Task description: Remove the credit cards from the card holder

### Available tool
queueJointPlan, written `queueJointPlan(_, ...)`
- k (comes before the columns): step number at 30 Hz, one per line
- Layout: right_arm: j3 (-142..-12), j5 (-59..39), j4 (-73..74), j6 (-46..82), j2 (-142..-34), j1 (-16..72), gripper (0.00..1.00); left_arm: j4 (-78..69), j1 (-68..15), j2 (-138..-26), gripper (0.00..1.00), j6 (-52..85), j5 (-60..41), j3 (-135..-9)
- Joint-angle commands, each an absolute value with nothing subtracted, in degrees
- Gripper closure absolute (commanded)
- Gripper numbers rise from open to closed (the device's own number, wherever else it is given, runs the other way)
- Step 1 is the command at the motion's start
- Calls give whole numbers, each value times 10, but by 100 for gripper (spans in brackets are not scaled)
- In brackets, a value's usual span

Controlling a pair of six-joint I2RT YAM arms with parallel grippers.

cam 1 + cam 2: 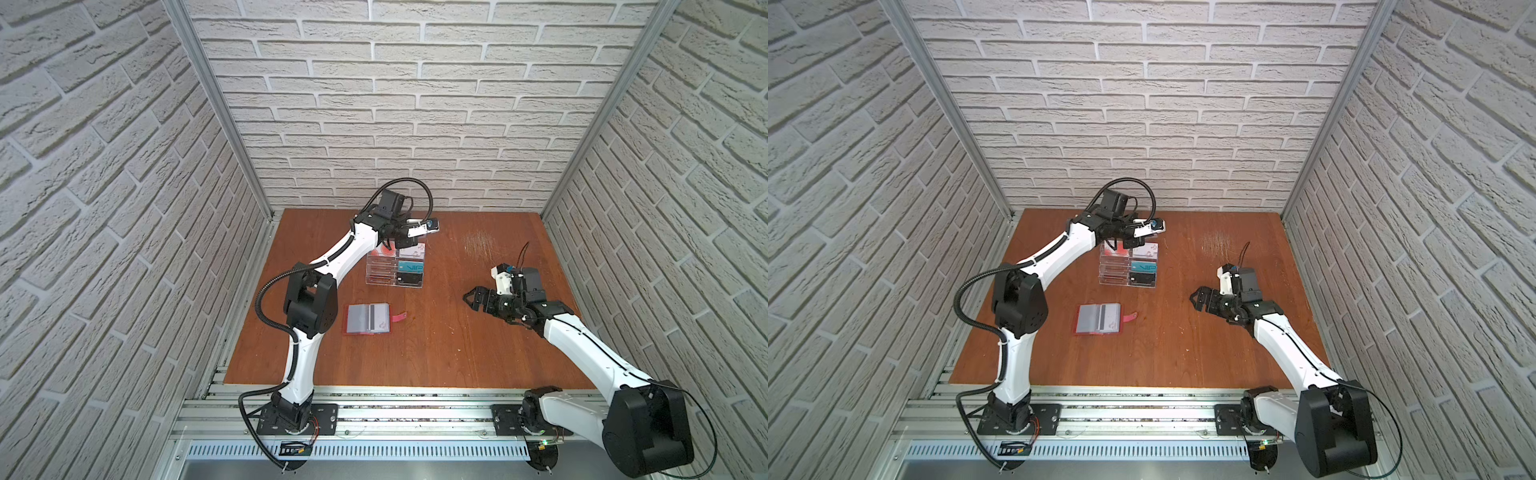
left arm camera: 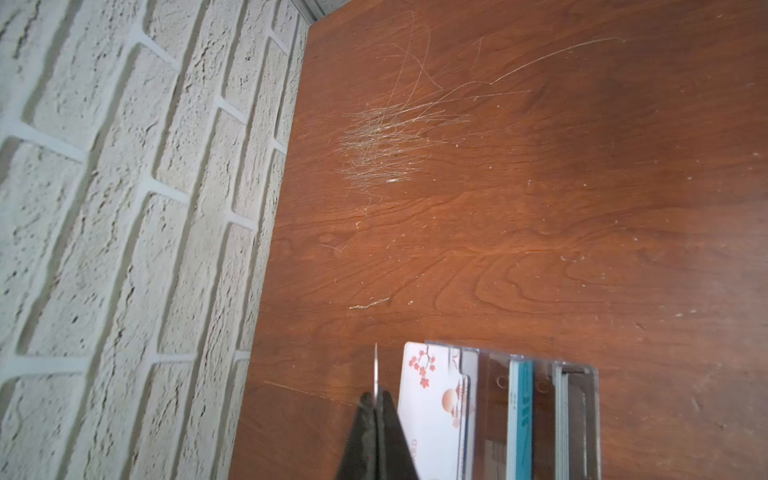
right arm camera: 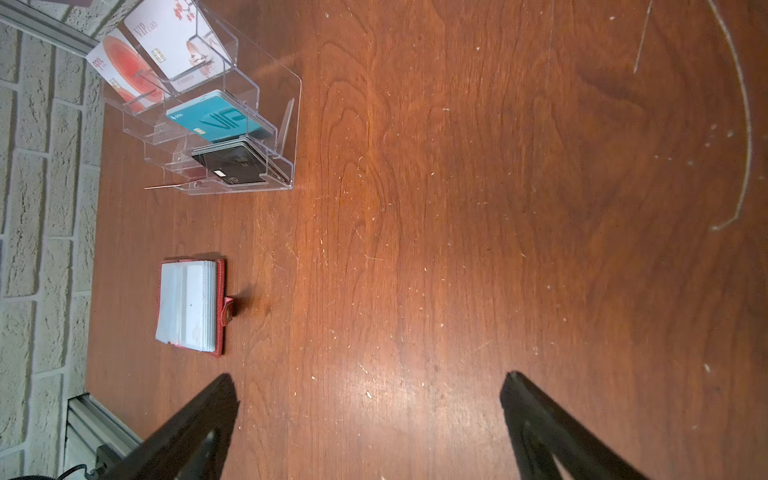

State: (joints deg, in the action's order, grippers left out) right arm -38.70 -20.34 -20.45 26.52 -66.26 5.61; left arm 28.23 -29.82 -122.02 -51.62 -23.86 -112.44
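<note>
The card holder (image 1: 368, 318) lies open on the desk (image 1: 436, 353), its long axis running across both top views and its red tab (image 1: 398, 316) pointing to the right. One white card (image 1: 379, 320) seems to sit in a sleeve. Behind it, over the clear rack (image 1: 380, 272), the left pincer (image 2: 376, 401) is closed on a thin card (image 2: 376, 365) seen edge-on. Well apart to the right, the right pincer (image 1: 468, 302) hovers wide open, facing the tab side, so it looks the freer one to reach the holder.
</note>
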Motion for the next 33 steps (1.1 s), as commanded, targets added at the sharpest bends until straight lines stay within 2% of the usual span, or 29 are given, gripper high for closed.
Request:
queueJointPlan(1, -378, -223, -178, 261, -670, 51, 0, 305, -295, -1231, 100, -557, -275, -1124)
queueJointPlan(8, -368, -235, -155, 269, -677, 50, 0, 301, -293, -1214, 100, -564, -298, -1083)
queueJointPlan(33, -352, -257, -122, 279, -684, 50, 0, 309, -291, -1253, 100, -575, -289, -1117)
